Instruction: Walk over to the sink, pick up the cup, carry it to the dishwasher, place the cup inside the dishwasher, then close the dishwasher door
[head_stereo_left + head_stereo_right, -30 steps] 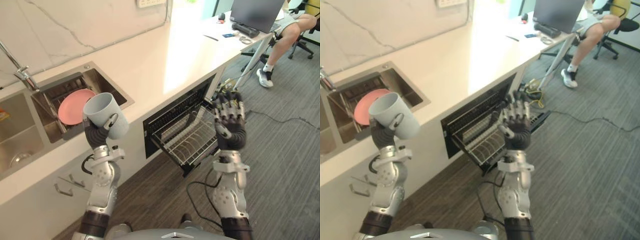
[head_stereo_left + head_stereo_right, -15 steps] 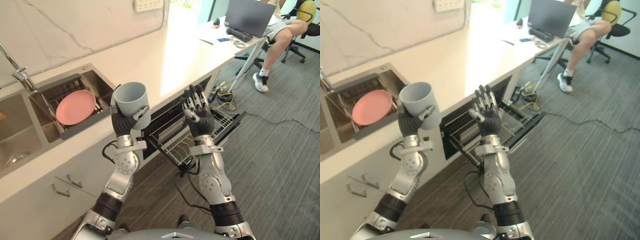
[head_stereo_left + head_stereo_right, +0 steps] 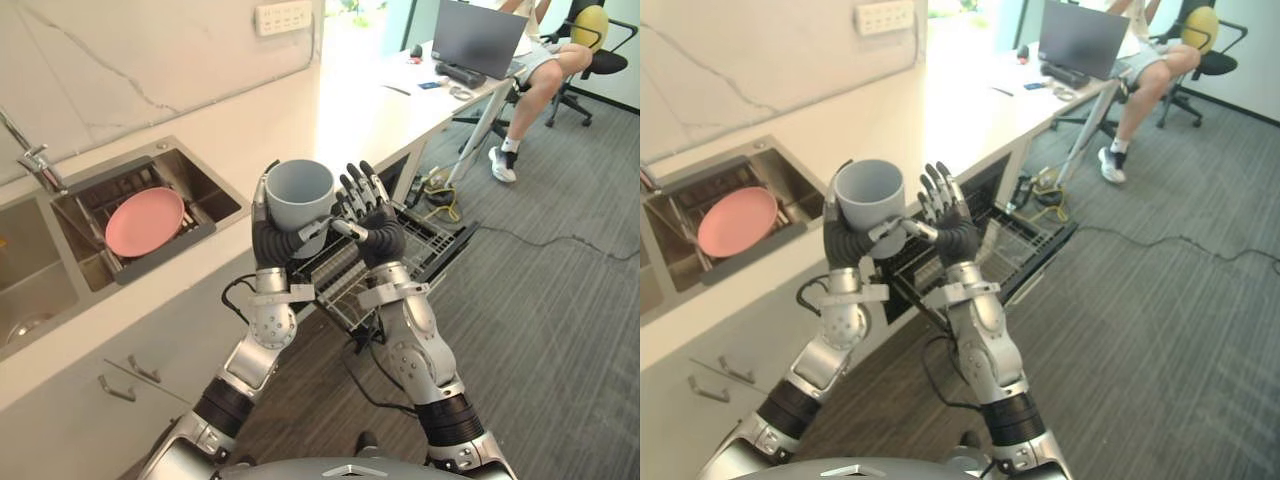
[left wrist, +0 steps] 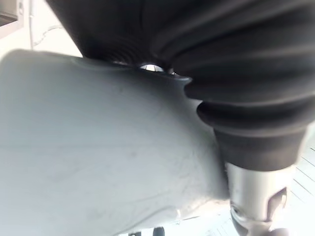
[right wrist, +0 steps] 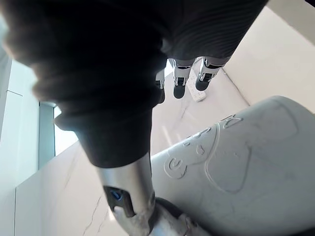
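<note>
A pale grey cup (image 3: 300,193) stands upright, mouth up, held at chest height in my left hand (image 3: 271,243), whose fingers curl round its lower wall. My right hand (image 3: 376,228) stands right beside the cup, fingers straight and pointing up, thumb against the cup's side. Up close, the cup's wall (image 4: 98,147) shows in the left wrist view. The cup (image 5: 236,167) also lies beside my right hand's straight fingers (image 5: 179,84) in the right wrist view. Below and behind both hands, the dishwasher under the counter is open with its wire rack (image 3: 432,246) pulled out.
A sink (image 3: 215,195) to the left holds a pink plate (image 3: 144,220), with a faucet (image 3: 30,158) behind it. The white counter (image 3: 340,105) runs to a desk with a laptop (image 3: 478,35), where a person (image 3: 530,90) sits on a chair. Grey carpet (image 3: 560,330) spreads to the right.
The view has barely shifted. My two hands have come together: the cup moved right and my right hand closed in until its thumb met the cup.
</note>
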`<state>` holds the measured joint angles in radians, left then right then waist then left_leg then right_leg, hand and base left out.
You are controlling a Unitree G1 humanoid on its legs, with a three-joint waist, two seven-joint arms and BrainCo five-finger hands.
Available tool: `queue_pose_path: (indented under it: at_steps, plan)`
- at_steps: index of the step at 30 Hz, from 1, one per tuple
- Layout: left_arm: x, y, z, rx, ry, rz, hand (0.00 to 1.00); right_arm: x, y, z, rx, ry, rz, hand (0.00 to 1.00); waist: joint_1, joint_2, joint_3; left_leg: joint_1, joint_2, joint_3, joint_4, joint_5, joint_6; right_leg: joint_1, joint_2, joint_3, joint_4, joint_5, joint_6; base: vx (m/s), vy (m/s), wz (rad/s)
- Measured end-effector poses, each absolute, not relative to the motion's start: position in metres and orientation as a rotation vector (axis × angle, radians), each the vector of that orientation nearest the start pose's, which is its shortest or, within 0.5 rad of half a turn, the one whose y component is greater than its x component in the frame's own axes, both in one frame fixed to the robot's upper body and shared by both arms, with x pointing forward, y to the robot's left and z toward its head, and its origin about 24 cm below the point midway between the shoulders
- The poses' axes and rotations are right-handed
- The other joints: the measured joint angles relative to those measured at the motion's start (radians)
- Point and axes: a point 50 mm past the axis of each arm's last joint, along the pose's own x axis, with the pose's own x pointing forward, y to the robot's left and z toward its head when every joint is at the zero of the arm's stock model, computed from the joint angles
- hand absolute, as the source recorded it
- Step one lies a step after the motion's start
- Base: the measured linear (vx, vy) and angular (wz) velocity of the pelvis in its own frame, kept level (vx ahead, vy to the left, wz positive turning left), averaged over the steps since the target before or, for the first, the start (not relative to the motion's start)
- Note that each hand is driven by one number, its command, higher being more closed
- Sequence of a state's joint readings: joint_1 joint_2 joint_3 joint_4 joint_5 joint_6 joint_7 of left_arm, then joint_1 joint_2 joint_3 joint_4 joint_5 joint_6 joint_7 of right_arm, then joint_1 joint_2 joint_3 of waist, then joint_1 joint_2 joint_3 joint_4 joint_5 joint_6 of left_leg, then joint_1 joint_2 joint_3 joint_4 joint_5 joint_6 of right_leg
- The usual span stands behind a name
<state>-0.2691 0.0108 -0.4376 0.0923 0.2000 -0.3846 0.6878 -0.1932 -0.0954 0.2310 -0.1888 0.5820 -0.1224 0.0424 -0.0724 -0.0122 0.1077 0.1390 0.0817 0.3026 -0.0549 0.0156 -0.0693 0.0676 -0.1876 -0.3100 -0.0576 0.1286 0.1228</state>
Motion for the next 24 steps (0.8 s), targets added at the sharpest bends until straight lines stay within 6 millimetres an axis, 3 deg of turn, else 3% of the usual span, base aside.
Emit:
queue_pose_path:
  at_steps: [5,12,24]
  plan:
    - [0.264,0.055,0.125,0.062,-0.655,0.190,1.00,0.269,-0.095,0.145,0.477,-0.408,0.430,0.00,-0.003,0.000,0.000,0.001,0.000,0.002,0.001,0.000,0.000,0.000,0.001,0.003,0.000,0.002,-0.001,0.00,0.000,0.00]
    - [0.266,0.058,0.124,0.044,-0.629,0.232,1.00,0.272,-0.086,0.148,0.450,-0.381,0.473,0.00,-0.002,0.001,0.000,-0.001,0.000,0.003,0.001,0.000,0.000,0.000,0.002,0.003,-0.008,0.005,0.000,0.00,0.000,0.00]
    - [0.269,0.058,0.120,-0.037,-0.549,0.151,1.00,0.272,-0.087,0.145,0.409,-0.356,0.491,0.00,-0.004,0.023,-0.009,0.002,0.000,0.004,0.001,0.000,0.000,0.002,0.002,0.004,-0.008,0.006,0.001,0.00,0.000,0.00]
